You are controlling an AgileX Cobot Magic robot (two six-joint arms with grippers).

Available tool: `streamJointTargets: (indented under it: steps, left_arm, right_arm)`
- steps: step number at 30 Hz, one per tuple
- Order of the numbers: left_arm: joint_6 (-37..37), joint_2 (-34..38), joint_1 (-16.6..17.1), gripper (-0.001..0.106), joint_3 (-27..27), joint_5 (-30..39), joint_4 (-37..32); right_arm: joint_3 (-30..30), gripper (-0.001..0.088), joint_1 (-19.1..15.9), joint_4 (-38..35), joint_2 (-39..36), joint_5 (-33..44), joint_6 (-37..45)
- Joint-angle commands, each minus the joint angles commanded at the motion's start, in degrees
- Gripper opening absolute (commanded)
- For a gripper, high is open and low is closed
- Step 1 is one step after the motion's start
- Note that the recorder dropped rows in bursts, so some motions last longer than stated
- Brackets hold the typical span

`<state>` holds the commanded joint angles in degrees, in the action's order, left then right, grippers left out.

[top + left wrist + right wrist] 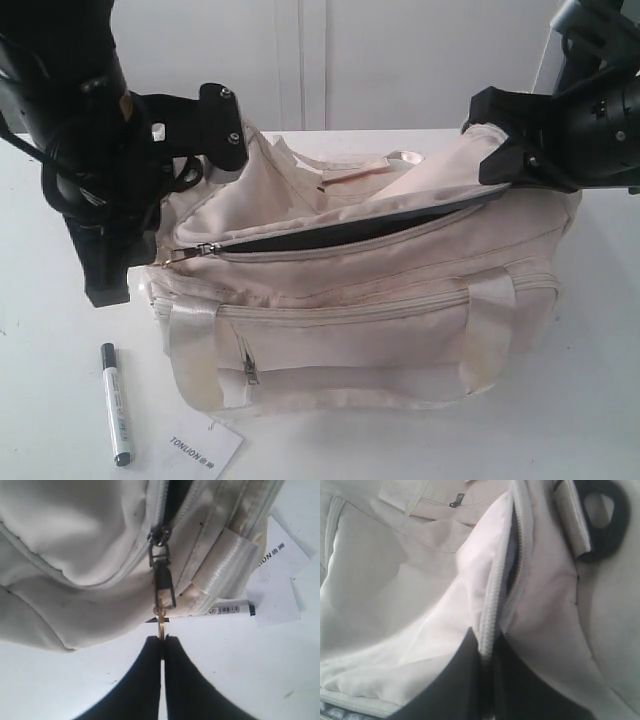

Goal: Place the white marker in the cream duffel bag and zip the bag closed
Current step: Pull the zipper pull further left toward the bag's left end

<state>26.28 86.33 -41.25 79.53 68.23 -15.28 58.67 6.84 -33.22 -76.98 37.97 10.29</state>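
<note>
left gripper (161, 639) pinching the end of the zipper pull (162, 580) at the left end of the cream duffel bag (370, 340). right gripper (487, 645) pressed together on the bag's zipper edge at the right end. top zipper gapes open. white marker (116, 403) lies on the counter (40, 400) outside the bag, beside the paper tag (205, 452).

Your left arm (80, 120) is matte black, with a chunky bracket (212, 120) that carries round screw heads (233, 137). Thin black cables (55, 185) loop beside its body. Your right arm (590, 125) is black too, built of angular housings dotted with small bright screws (621, 134). Each wrist camera shows you the same design: the left gripper (161, 639) and right gripper (487, 647) each have two smooth black fingers (135, 685) (460, 685) tapering to narrow tips.
</note>
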Motion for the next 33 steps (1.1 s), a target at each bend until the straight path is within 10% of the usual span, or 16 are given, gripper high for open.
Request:
streamJointTargets:
  steps: [12,33]
  left_arm:
    - [-4.05,-0.72,7.85,0.0,-1.88,-2.96,0.27]
    - [-10.22,-0.72,7.99,0.0,-1.88,-4.09,-2.45]
  right_arm:
    - [0.0,0.0,0.0,0.83,0.0,-0.26,0.0]
    - [0.0,0.0,0.0,3.25,0.0,-0.8,-0.06]
